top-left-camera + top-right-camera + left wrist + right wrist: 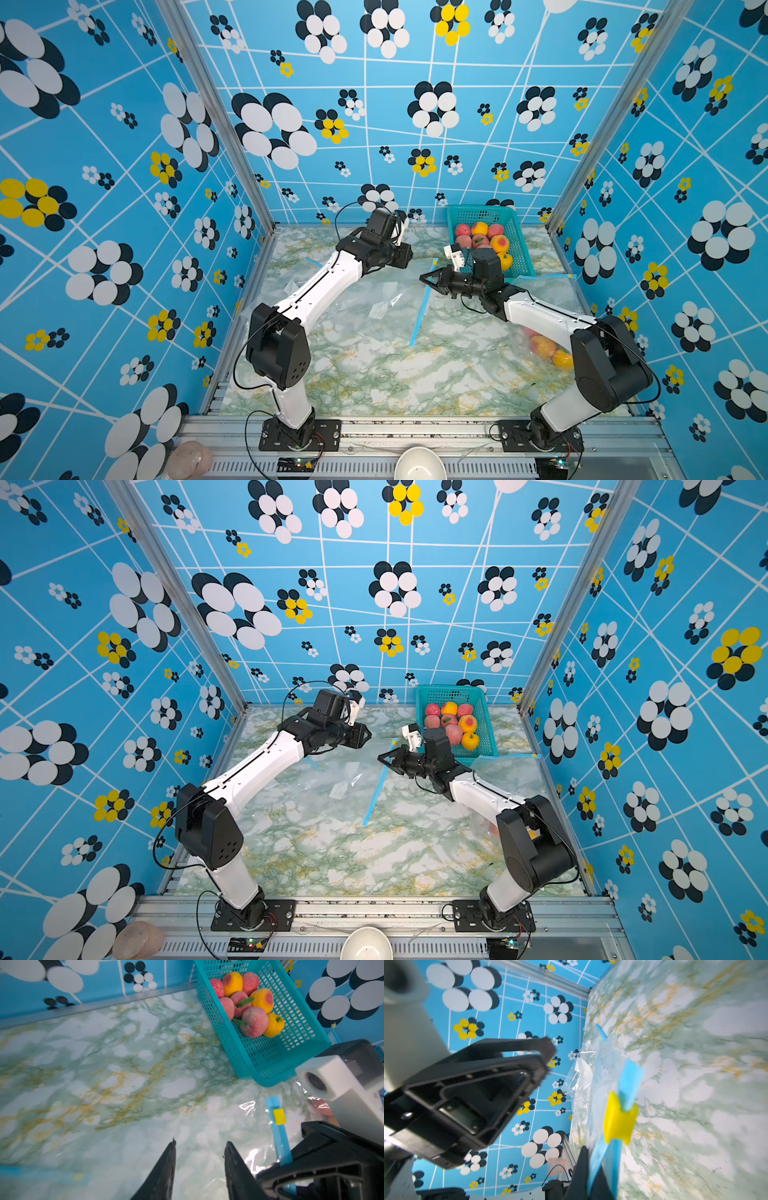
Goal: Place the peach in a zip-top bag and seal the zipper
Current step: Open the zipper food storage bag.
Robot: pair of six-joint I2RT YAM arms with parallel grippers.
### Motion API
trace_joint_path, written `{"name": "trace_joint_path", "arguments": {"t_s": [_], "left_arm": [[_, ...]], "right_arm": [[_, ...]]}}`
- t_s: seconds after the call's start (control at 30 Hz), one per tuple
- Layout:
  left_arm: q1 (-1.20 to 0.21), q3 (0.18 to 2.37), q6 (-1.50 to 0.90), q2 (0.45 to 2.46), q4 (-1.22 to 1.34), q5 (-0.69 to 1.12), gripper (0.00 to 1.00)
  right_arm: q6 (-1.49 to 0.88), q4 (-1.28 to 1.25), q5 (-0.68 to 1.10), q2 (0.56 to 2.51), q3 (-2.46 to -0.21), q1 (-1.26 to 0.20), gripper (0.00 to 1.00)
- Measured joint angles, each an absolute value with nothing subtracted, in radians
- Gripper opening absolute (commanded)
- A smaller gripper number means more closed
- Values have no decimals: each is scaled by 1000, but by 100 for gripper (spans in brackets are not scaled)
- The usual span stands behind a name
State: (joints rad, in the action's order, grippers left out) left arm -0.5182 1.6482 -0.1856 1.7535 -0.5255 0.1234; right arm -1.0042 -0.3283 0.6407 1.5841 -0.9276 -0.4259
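Teal basket; blue zipper strip, yellow slider; green-marbled table.

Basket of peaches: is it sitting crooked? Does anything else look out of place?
Yes, the basket sits skewed to the back edge of the table. Also, a bag holding peaches lies half-hidden under the right arm, away from the basket. Nothing looks spilled or broken.

Lab robot cell.
Flower-print blue panels on aluminium posts box in a marble-print surface; left arm and right arm bolted to front rail.
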Motion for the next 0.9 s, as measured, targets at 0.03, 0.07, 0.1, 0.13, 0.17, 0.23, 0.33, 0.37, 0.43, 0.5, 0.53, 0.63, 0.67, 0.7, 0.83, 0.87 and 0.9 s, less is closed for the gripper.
{"name": "trace_joint_path", "arguments": {"t_s": [0.03, 0.07, 0.1, 0.13, 0.17, 0.23, 0.33, 0.37, 0.43, 0.5, 0.53, 0.63, 0.67, 0.7, 0.83, 0.87, 0.9], "left_arm": [[-519, 1660, -177, 1743, -532, 95, 42], [-521, 1671, -166, 1731, -535, 71, 41], [-527, 1678, -156, 1715, -538, 47, 41], [-538, 1677, -146, 1696, -540, 28, 41], [-553, 1671, -138, 1678, -540, 15, 41], [-607, 1607, -133, 1615, -519, -17, 42], [-723, 1450, -137, 1510, -492, -62, 42], [-758, 1408, -142, 1491, -485, -73, 45], [-825, 1321, -160, 1469, -467, -99, 48], [-860, 1266, -187, 1477, -455, -120, 48], [-874, 1246, -200, 1486, -448, -132, 50], [-908, 1220, -240, 1533, -413, -166, 50], [-914, 1219, -250, 1547, -398, -170, 51], [-921, 1218, -266, 1563, -381, -174, 51], [-932, 1217, -315, 1602, -320, -185, 53], [-932, 1217, -323, 1606, -311, -189, 53], [-932, 1217, -334, 1611, -299, -198, 53]], "right_arm": [[-1021, -316, 622, 1579, -915, -417, 0], [-1038, -297, 604, 1576, -906, -411, 0], [-1053, -278, 586, 1576, -903, -410, 0], [-1068, -261, 568, 1576, -903, -410, 0], [-1078, -249, 553, 1575, -903, -411, 0], [-1090, -214, 524, 1571, -906, -412, 0], [-1094, -146, 482, 1571, -928, -412, 1], [-1094, -127, 474, 1571, -938, -412, 1], [-1095, -94, 453, 1570, -960, -412, 1], [-1097, -70, 437, 1571, -979, -413, 1], [-1098, -57, 428, 1571, -990, -416, 1], [-1106, -39, 411, 1571, -1016, -432, 2], [-1108, -34, 405, 1571, -1023, -439, 2], [-1112, -31, 400, 1571, -1029, -446, 1], [-1121, -27, 387, 1572, -1034, -463, 2], [-1124, -25, 385, 1573, -1034, -464, 2], [-1129, -22, 381, 1573, -1034, -465, 1]]}}
